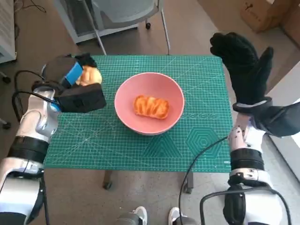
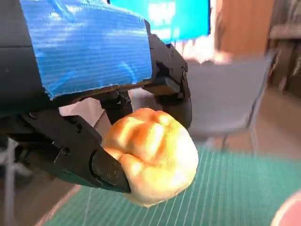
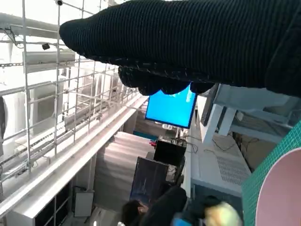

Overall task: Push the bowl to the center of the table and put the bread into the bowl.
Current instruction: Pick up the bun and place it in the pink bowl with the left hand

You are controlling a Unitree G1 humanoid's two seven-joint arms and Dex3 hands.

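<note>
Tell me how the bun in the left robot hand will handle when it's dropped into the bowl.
The bun looks puffy, so probably soft and light. Its round shape may let it roll against the bread already in the bowl. The left robot hand grips it without visible denting.

I note a small table (image 1: 201,154) covered by a green cutting mat (image 1: 140,150) printed with a white grid. The floor (image 1: 197,28) around it is brownish. A grey chair (image 1: 126,14) on castors stands just beyond the far edge of the table. A cardboard box (image 1: 262,14) sits on the floor at far right. Shoes (image 1: 136,216) of a person show at the near edge. Through the right wrist camera I see a bright blue screen (image 3: 170,109), dark monitors (image 3: 150,181) beneath it, white railings (image 3: 51,94) with a wire grid, and pale daylight. A person's head (image 3: 131,212) shows low down, blurred.
</note>
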